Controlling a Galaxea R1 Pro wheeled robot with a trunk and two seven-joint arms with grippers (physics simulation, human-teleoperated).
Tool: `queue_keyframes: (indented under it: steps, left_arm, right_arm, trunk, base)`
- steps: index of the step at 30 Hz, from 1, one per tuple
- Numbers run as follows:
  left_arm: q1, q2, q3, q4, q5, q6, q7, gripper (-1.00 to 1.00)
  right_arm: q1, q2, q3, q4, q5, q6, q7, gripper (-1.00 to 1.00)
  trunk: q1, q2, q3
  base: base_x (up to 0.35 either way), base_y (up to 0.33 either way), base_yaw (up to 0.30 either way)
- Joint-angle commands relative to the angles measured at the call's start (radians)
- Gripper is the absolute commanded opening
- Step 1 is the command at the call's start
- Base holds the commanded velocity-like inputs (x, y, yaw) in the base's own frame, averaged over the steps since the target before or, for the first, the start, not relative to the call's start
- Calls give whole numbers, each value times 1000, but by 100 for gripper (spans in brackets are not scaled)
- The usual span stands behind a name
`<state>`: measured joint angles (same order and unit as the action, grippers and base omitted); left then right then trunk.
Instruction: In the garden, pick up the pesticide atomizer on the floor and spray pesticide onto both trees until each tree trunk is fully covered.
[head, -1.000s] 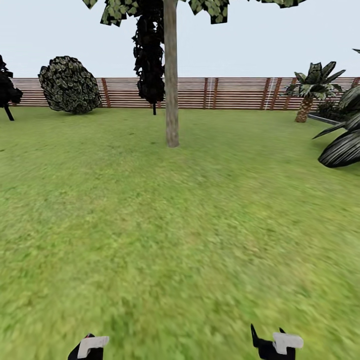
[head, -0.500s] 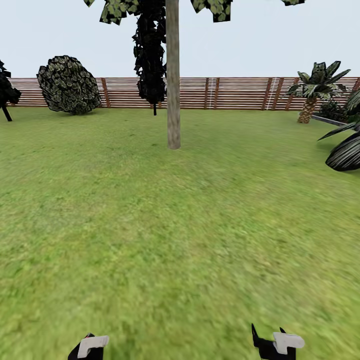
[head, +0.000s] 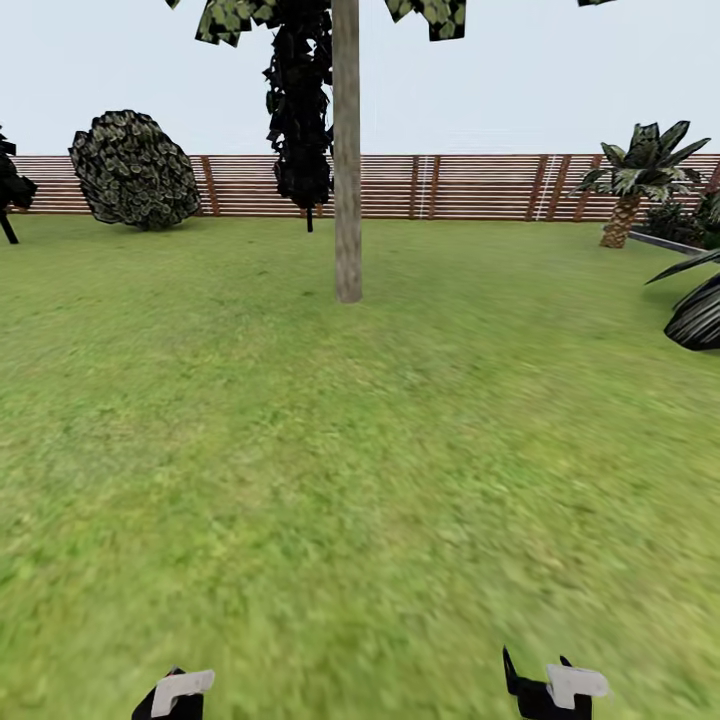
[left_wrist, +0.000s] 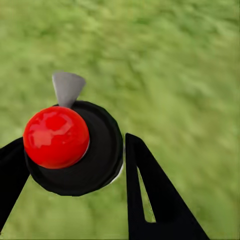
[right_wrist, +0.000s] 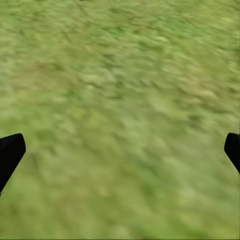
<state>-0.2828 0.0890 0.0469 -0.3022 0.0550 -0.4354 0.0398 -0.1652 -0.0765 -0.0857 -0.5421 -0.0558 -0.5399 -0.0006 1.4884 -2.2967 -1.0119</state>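
A: What stands on the green grass floor (head: 360, 450)?
B: One tall tree's smooth grey-brown trunk (head: 347, 170), well ahead.
A: The end effectors?
B: The left end effector (left_wrist: 75, 160) clasps the black pesticide atomizer with a red knob (left_wrist: 75, 147); the right end effector (right_wrist: 120, 150) is spread wide, holding nothing.

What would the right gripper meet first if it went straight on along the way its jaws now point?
Most likely the grass. In the right wrist view the right gripper has its jaws wide apart with nothing between them and lawn ahead. How far off the ground lies is unclear.
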Motion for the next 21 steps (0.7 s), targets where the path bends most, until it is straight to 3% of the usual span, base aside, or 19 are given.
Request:
queue_keyframes:
  steps: [1,21]
  left_arm:
    - [-1,0,0,1,5,-3,0,-100]
    - [-1,0,2,1,8,-3,0,-100]
  right_arm:
    - [0,0,1,1,-6,-3,0,100]
    - [0,0,2,1,-6,-3,0,100]
  trunk:
    - [0,0,-1]
    - [0,0,-1]
  base:
    - [336,0,0]
    - [336,26,0]
